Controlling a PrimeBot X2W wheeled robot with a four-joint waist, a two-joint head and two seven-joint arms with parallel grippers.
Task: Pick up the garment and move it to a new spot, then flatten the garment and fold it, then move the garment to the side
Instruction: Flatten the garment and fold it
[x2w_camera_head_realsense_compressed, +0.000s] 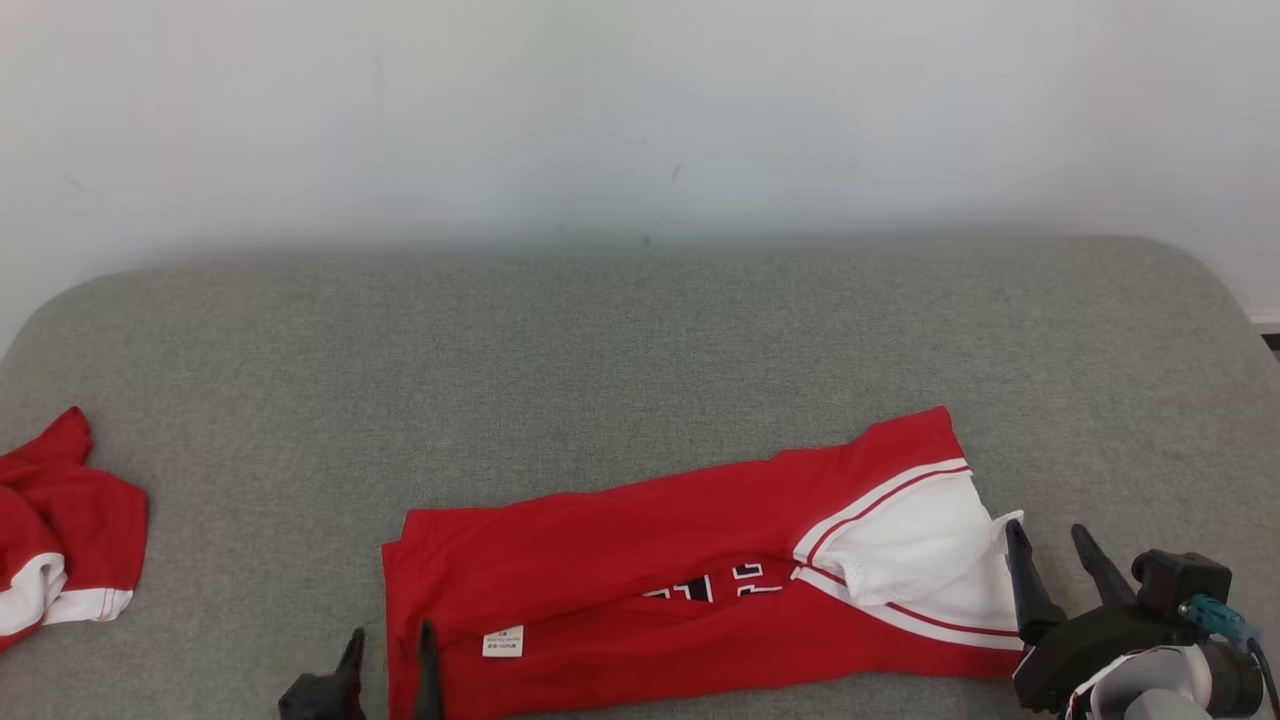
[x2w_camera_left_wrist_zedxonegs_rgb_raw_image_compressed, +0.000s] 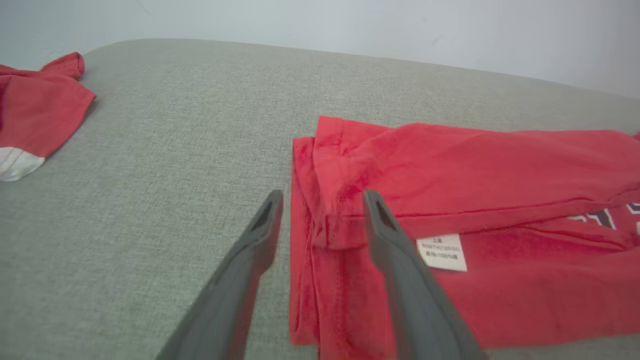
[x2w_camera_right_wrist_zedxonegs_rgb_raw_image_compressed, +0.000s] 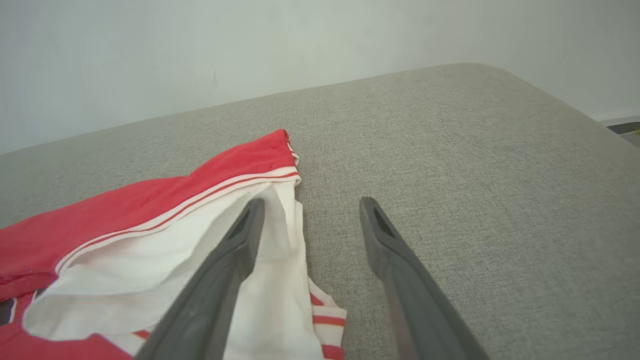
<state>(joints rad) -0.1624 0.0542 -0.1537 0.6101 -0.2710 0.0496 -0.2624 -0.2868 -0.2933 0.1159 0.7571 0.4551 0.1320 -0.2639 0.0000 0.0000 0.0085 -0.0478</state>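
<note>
Well left of the left gripper (x2w_camera_left_wrist_zedxonegs_rgb_raw_image_compressed: 323, 200): a crumpled red cloth with a white hem (x2w_camera_head_realsense_compressed: 60, 540) on the grey woven cushion (x2w_camera_head_realsense_compressed: 640, 340). Between and right of those fingers: the folded red jersey with white trim (x2w_camera_head_realsense_compressed: 650, 560), lying flat. Straddles its left edge, spread wide, grips nothing; small white care label (x2w_camera_left_wrist_zedxonegs_rgb_raw_image_compressed: 442, 252) just right of the right finger. At the right gripper (x2w_camera_right_wrist_zedxonegs_rgb_raw_image_compressed: 311, 205): wide too, empty; left finger over the jersey's white end, right finger over bare cushion.
</note>
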